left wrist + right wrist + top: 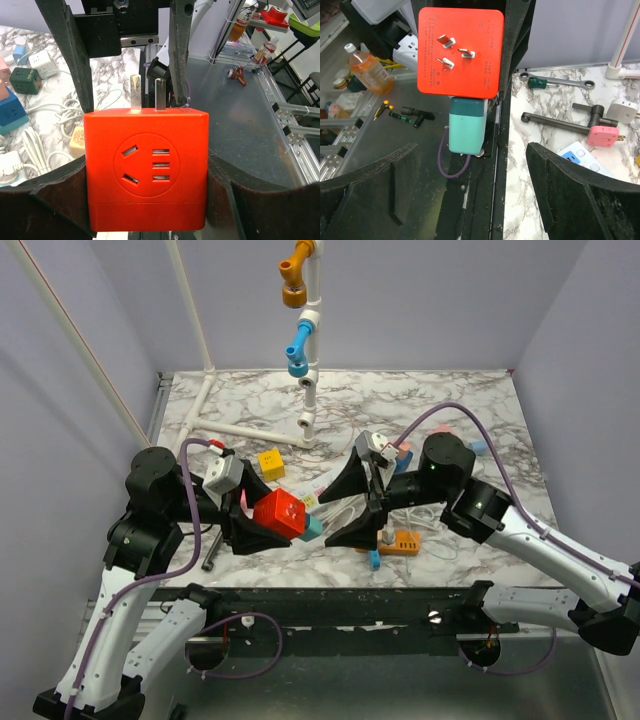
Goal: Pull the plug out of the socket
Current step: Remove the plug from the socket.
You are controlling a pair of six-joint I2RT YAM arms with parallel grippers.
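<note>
Marbled tabletop (450, 400) lies beneath both arms. Left gripper (147, 192) is clamped on the socket (280, 512), held clear above the table. The socket is a red cube with rounded edges; its outlet face points toward the wrist and bare metal prongs (160, 94) project beyond the fingertips. The body is judged rigid, light and smooth: grip its flat opposite sides, never the prongs. Right gripper (470, 160) is spread wide and empty. The plug, a teal block, sits in the socket.

Left end effector (146, 197) clamps red cube socket (146, 170); prongs exposed.
</note>
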